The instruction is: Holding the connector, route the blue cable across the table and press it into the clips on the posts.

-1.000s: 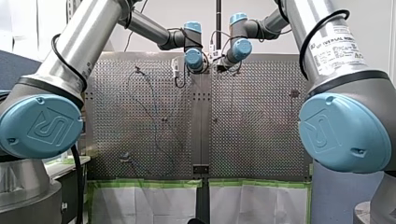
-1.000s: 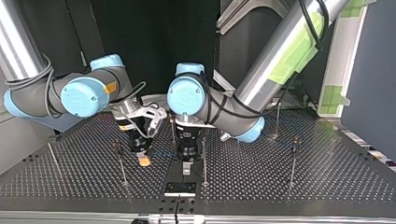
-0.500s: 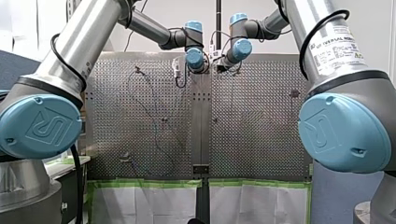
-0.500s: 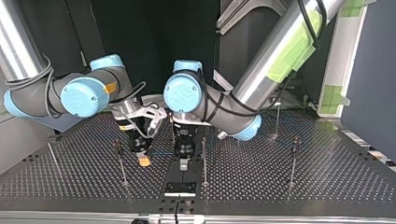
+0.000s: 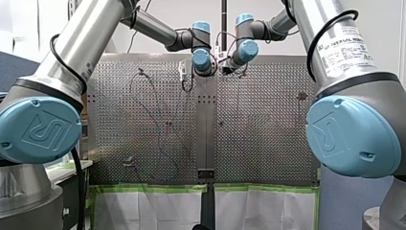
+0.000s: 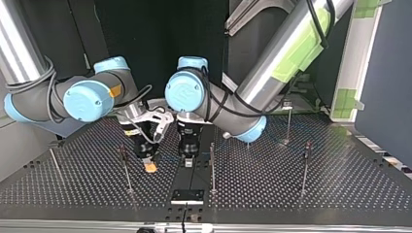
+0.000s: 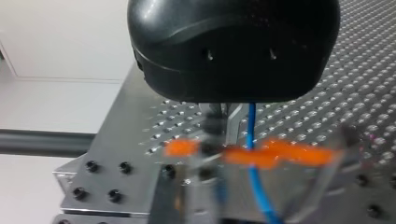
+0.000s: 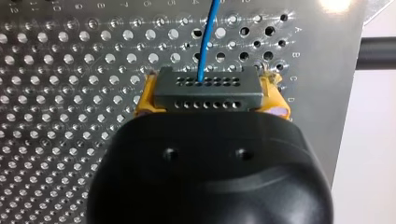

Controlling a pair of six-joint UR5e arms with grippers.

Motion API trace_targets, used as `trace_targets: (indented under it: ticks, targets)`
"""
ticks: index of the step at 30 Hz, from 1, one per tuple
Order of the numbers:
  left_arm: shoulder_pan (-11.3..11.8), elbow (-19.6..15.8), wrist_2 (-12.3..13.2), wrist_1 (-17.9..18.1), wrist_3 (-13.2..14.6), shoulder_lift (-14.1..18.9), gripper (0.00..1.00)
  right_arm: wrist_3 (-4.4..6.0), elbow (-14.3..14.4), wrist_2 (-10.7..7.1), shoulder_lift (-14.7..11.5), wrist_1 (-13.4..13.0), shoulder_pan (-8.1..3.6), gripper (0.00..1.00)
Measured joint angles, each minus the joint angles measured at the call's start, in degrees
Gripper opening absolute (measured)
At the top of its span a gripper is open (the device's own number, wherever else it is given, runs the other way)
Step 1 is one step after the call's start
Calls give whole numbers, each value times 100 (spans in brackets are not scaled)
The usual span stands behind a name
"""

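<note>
Now then, up front on the perforated table point(image 6: 301, 196) the thin posts point(image 6: 212, 167) wait. Behind them the left gripper point(image 6: 188, 162) has slid back along the centre strip point(image 6: 190, 182); pinching the blue cable point(image 7: 251, 122) or not, I can't tell. The right gripper point(image 6: 150, 167) clamps the connector point(image 8: 205, 91) between yellow pads point(image 8: 144, 98), cable running ahead. Routing looks barely started. Dark panels point(image 6: 145, 43) beyond.

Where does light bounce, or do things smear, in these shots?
Right wrist view: glare on the table past the connector; left wrist view: an orange shape across the cable is smeared; top view: the backdrop is black and unlit.
</note>
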Motion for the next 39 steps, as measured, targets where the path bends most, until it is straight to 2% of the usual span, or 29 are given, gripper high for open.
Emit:
trace_targets:
  ticks: [4, 10, 17, 26, 33, 39]
  targets:
    - [-63, -162, -153, -9, -21, 7, 0, 7, 71, -1, -1, 6, 18, 0]
    - [-196, -441, -430, 185, -110, 10, 0, 0, 300, 0, -4, 4, 35, 0]
    - [-348, -794, -782, 531, -402, 13, 0, -18, 620, 8, -8, -12, 55, 0]
    - [-458, -1190, -1180, 924, -790, 14, 0, -100, 1078, 61, -7, -32, 11, 0]
    - [-480, -1529, -1240, 1266, -953, 12, 0, -165, 1426, 98, -7, -62, -7, 0]
    - [-451, -1804, -1040, 1543, -855, 10, 0, -180, 1690, 105, -8, -137, -19, 0]
